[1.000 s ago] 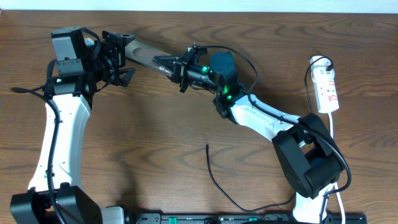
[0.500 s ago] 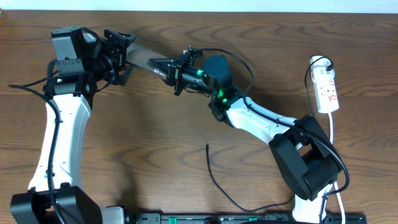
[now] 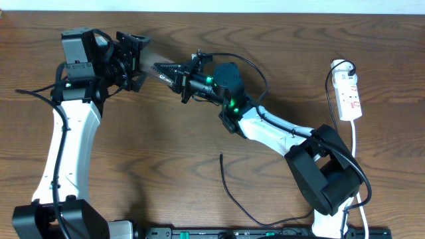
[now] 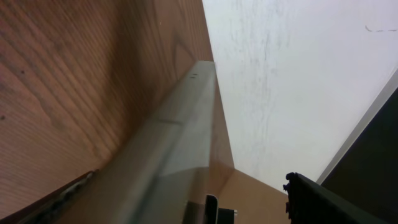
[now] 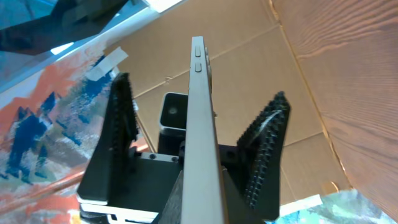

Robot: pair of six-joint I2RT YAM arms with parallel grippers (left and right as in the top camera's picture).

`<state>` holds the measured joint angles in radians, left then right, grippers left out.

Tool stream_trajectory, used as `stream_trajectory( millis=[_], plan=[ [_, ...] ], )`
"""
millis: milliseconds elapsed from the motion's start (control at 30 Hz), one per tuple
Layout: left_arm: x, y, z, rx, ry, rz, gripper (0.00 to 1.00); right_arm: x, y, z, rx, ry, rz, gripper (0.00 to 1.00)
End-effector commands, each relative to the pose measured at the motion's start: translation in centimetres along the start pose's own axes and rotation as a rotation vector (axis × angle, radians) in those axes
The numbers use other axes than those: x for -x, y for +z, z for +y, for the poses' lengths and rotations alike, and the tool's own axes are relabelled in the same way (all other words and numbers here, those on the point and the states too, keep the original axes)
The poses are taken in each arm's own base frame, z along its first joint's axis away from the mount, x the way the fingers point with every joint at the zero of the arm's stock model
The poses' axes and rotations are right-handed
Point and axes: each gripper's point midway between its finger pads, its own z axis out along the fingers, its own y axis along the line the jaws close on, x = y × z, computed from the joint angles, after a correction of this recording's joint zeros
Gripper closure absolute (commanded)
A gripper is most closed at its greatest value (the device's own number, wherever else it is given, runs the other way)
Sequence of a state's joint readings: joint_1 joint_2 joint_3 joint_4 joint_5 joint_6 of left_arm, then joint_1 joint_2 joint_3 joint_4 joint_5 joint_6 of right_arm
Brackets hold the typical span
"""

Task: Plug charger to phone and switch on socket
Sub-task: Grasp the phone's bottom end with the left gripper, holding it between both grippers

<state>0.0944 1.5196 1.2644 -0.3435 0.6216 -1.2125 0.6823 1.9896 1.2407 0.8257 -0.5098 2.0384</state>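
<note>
While phone (image 5: 202, 137) is held: charger (image 3: 222, 174) unplugged from phone, socket (image 3: 349, 96) unattended.
Left hand (image 3: 136, 60): spread astride phone's end, I judge.
Right hand (image 3: 159, 68): pinching phone.
Charger tip: on table (image 3: 166, 146), well apart from phone.

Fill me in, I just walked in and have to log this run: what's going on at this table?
The right gripper appears to hold the phone up off the wood near the table's far edge. The left gripper has its fingers on either side of the phone's other end, with gaps showing, so it is not clamped yet. The charger lies loose on the table with its tip free. The socket sits at the right, with no gripper near it.
</note>
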Motion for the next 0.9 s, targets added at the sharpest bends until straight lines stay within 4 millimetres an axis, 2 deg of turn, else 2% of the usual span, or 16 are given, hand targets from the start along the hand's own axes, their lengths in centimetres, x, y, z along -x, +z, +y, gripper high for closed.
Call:
stream_trajectory(
  millis=[0, 867],
  plan=[
    [0.31, 0.37, 0.40, 0.013, -0.030, -0.008, 0.10, -0.48, 0.17, 1.57, 0.048, -0.011, -0.003, 0.98],
    [0.62, 0.45, 0.79, 0.024, -0.003, -0.026, 0.10, -0.51, 0.15, 1.59, 0.047, -0.012, 0.001, 0.99]
  ],
)
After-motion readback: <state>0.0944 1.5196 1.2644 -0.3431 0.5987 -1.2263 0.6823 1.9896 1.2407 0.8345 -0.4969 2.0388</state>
